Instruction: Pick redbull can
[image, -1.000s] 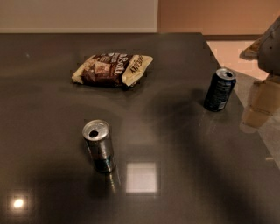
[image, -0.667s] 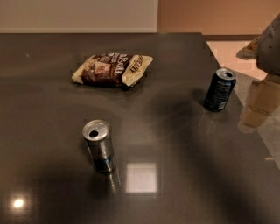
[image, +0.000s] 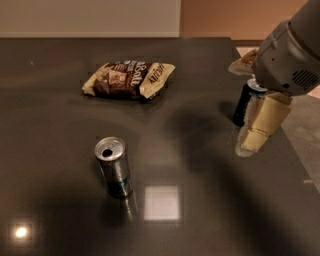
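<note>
While the redbull can (image: 114, 167) is standing ungrasped on the tabletop (image: 45, 110), the hand (image: 242, 106), spread apart, is hovering well apart from it; approach and grasp are pending.

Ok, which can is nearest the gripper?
The dark blue can at far right, partly behind the gripper; the silver redbull can stands well left.

Crumpled snack bag (image: 129, 79) on dark table (image: 210, 215), blue can (image: 242, 106) behind claw (image: 251, 141)
</note>
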